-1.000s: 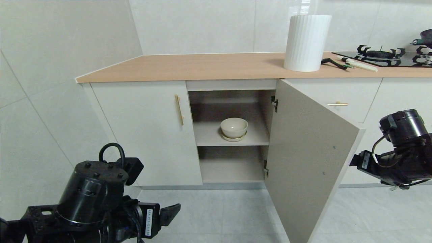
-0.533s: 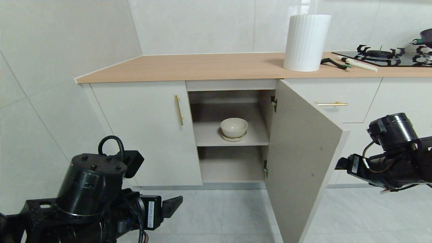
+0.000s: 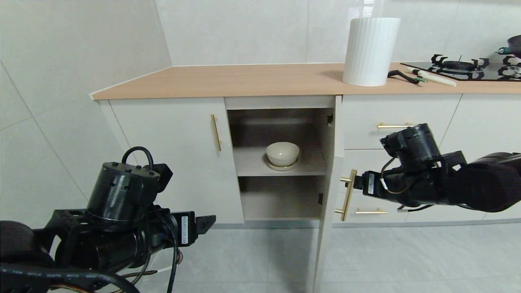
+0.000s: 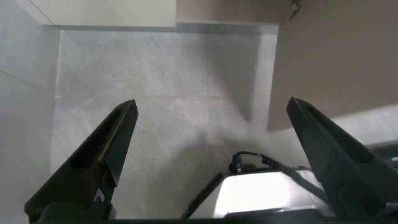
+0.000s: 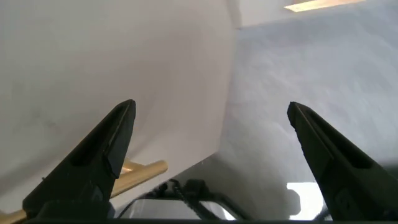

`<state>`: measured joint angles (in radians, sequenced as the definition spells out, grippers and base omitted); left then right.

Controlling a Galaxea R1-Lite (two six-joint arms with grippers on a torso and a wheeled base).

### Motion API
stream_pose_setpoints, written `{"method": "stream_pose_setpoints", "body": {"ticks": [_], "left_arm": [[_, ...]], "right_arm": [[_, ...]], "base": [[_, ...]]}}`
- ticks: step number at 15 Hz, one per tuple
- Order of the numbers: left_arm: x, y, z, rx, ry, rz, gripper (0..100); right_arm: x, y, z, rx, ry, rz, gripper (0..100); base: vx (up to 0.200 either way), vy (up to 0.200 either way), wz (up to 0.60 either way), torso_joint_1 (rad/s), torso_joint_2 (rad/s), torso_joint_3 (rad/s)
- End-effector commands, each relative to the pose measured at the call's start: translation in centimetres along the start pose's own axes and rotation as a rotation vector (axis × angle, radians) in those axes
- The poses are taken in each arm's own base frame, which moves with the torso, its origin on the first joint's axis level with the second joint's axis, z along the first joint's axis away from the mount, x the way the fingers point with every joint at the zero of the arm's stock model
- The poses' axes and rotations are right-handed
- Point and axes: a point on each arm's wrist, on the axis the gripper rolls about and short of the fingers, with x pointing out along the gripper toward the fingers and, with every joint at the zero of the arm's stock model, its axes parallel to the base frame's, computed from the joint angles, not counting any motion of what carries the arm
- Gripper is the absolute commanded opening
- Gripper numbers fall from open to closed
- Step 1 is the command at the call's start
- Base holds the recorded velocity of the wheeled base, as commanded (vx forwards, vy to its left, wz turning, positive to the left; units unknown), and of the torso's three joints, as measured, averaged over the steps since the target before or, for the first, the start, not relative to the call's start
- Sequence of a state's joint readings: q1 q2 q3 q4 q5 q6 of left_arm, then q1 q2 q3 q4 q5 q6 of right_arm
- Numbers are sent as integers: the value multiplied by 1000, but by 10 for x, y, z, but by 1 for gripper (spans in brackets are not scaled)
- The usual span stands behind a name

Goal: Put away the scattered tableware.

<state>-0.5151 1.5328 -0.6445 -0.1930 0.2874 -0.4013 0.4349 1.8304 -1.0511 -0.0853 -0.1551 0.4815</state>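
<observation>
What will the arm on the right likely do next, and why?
Probably push the door shut. The bowl already sits on the shelf, the door stands half open, and the open right gripper is at its outer face beside the handle.

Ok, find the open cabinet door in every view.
Head view: cabinet door edge-on at centre, right of the bowl, right pincer at its handle.
Left wrist view: door's taupe inner face beyond the open left pincer.
Right wrist view: door's white outer face and handle, close before the open pincer.
Shared landmark: grey floor tiles.
</observation>
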Motion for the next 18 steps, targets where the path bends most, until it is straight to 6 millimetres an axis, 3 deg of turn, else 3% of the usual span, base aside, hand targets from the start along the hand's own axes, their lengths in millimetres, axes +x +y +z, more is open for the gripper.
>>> {"method": "stream_pose_setpoints", "body": {"ticks": [1, 4, 7, 15, 18], "left_arm": [[-1, 1, 1, 1, -5, 1, 100], [-5, 1, 2, -2, -17, -4, 100], [-4, 2, 0, 4, -12, -1, 100], [-4, -3, -7, 30, 2, 11, 100], [-3, -2, -9, 34, 9, 12, 100]], "right_arm": [[24, 29, -8, -61, 42, 35, 100], [50, 49, -4, -111, 35, 60, 100], [60, 57, -10, -117, 45, 67, 100], [60, 58, -10, -115, 42, 66, 100], [62, 58, -11, -115, 46, 66, 100]], "base": [[0, 0, 0, 0, 0, 0], [0, 0, 0, 0, 0, 0], [0, 0, 0, 0, 0, 0], [0, 0, 0, 0, 0, 0], [200, 0, 0, -2, 2, 6]]}}
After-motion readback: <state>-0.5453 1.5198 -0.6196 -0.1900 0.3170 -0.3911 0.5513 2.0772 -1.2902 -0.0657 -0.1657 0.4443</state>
